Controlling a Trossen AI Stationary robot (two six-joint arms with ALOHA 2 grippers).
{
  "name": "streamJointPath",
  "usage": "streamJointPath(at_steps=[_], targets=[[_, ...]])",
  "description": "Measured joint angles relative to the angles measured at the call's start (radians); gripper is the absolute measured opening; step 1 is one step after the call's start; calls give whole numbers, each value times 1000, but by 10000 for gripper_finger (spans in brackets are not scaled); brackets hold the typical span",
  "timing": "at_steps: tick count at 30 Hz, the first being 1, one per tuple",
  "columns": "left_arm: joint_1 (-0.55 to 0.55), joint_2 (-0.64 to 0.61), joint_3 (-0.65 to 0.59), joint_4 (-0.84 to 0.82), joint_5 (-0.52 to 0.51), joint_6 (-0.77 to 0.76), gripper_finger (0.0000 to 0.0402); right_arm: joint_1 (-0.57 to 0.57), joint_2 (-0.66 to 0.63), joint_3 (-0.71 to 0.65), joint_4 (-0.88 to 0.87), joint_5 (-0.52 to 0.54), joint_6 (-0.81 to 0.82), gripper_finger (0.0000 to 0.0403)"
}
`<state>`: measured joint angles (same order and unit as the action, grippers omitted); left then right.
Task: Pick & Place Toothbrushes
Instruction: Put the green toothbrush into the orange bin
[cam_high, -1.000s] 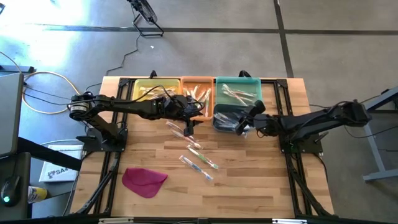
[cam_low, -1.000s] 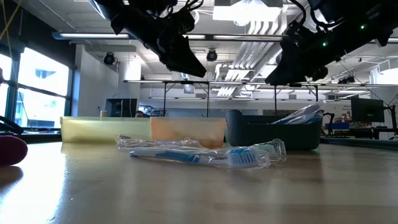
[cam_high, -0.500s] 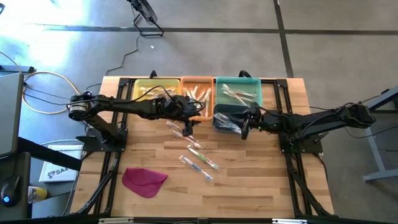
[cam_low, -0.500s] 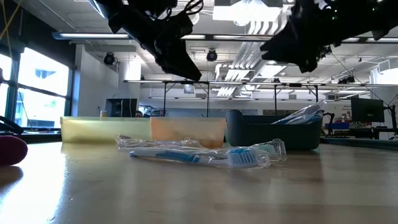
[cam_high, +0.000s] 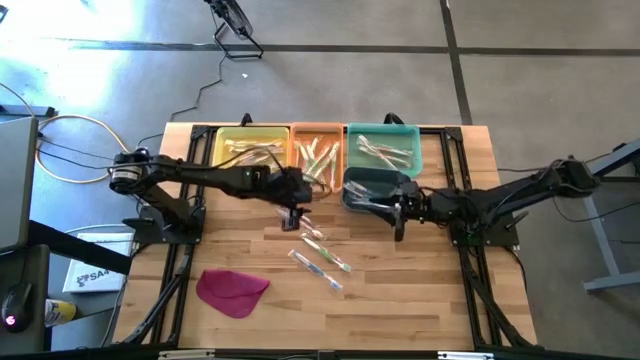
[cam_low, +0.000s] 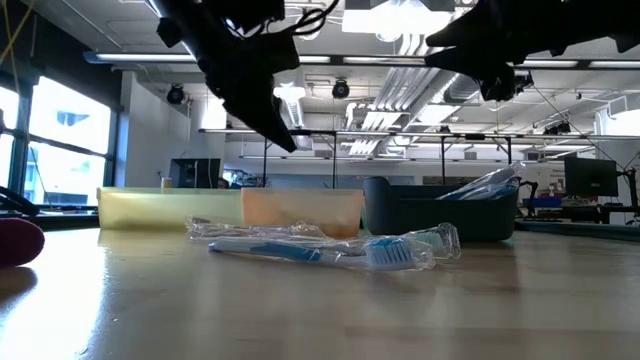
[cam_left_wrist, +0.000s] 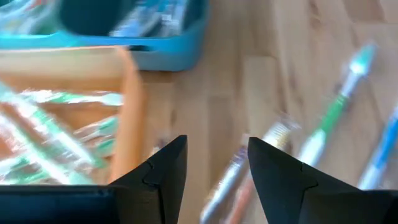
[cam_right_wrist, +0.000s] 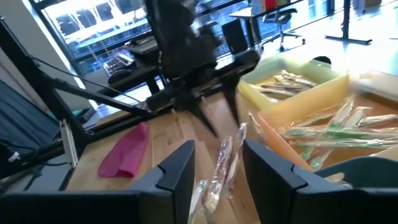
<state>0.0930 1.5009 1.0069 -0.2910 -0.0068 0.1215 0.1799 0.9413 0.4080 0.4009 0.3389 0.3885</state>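
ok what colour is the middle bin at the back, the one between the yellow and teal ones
Orange. The middle bin shows best in the high view.

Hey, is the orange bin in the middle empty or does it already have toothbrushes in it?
Not empty. The high view shows several wrapped toothbrushes lying inside the orange bin; the left wrist view also shows green-handled ones in it.

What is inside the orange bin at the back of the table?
The orange bin holds several wrapped toothbrushes with green handles, lying in a loose pile. Its floor under the pile is covered.

Ceiling lights glare, arms silhouetted in low view; left wrist view motion-blurred; overhead evenly bright.
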Motion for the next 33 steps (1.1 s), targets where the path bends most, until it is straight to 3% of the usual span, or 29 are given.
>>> streamJointPath(at_steps=[10,18,26,33], targets=[[-107,-29,0,7,-65,108,163,74,20,0,19,118,7,128],[-106,-74,0,54,-67,113,92,92,137,0,177,105,7,128],[-107,-162,-131,199,-66,94,10,109,261,46,237,108,-18,128],[-106,-318,-281,323,-66,60,9,110,332,196,71,119,-76,128]])
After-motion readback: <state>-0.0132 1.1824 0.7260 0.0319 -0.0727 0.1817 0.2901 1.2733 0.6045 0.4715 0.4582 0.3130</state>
